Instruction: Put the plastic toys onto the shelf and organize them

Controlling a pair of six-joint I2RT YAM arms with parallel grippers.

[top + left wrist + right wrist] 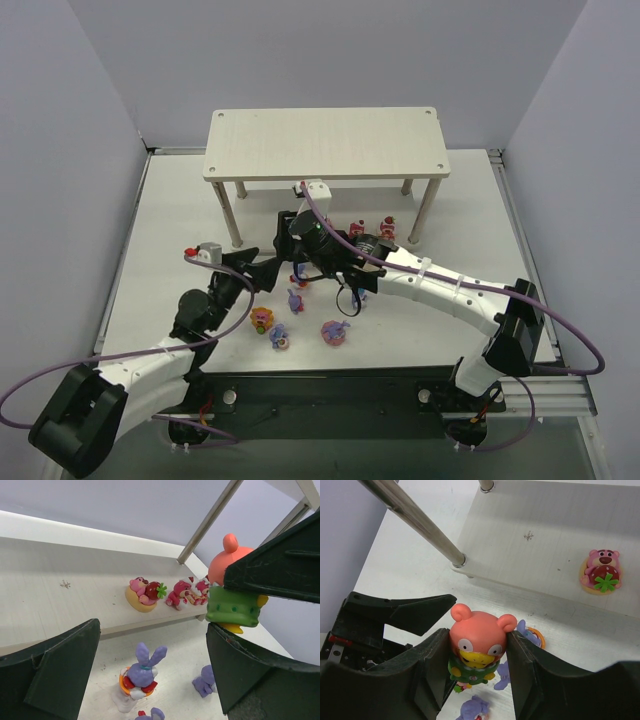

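The right gripper point(479, 652) is closed on one orange toy point(479, 630), a round figure with a green body, clamped on both sides and held clear of the desk point(180, 230). The left gripper point(152, 630) is open and holds nothing; the held orange toy hangs just ahead of it and to its right. The shelf point(325, 145) stands directly ahead of both grippers. Its lower tier point(545, 545) begins just beyond the right gripper, and one leg point(415, 525) crosses ahead of that gripper and to its left. Contents of the lower tier: one pink bear point(601, 570) with a strawberry, well ahead and to the right of the right gripper, and two red-pink toys point(190, 594) just beside it near the front edge. No toy shows on the upper tier point(270, 130). Progress is judged as partial: three toys are shelved and one is in transit. On the desk below and behind the right gripper, at least four toys remain, among them a purple bunny point(141, 670) on an orange base directly beneath the left gripper. Other toys may be hidden under the arms. Remaining work: set down the held toy, then collect and arrange the desk toys.
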